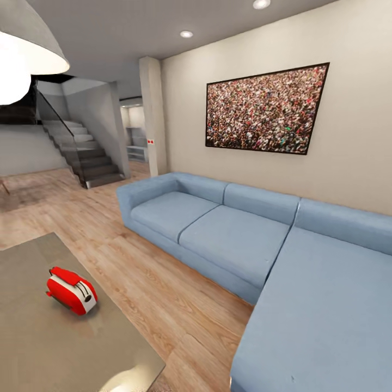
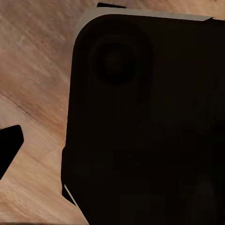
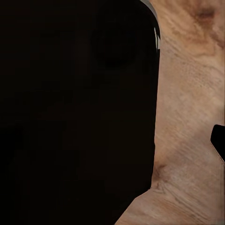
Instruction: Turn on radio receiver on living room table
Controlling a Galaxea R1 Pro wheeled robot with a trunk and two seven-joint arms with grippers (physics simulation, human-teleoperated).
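Head view of the living room. The radio receiver (image 1: 72, 291), a bright red rounded box with a white band, lies tilted on its side on the grey table (image 1: 49, 348), which occupies the near left of the scene. It sits toward the table's right edge, roughly midway along the visible top, apart from any other object. A strip of light wood plank floor (image 1: 158, 294) separates the table from a light blue sofa (image 1: 228, 234), an L-shaped unit running along the right-hand wall and turning toward the near right. Above the sofa hangs a framed picture (image 1: 267, 109) showing a dense crowd. At far left a staircase (image 1: 81, 152) with a glass balustrade rises away from the room, and the rim of a white dome pendant lamp (image 1: 27, 43) enters at the upper left. Two recessed ceiling lights (image 1: 187, 34) are lit.

Left wrist view: a large dark rounded body (image 2: 150, 122) covers most of the frame, with wood planks (image 2: 33, 70) beside it. Right wrist view: a similar dark body (image 3: 75, 112), with planks (image 3: 187, 117) alongside. In neither wrist view can it be told whether the jaws stand apart or together.
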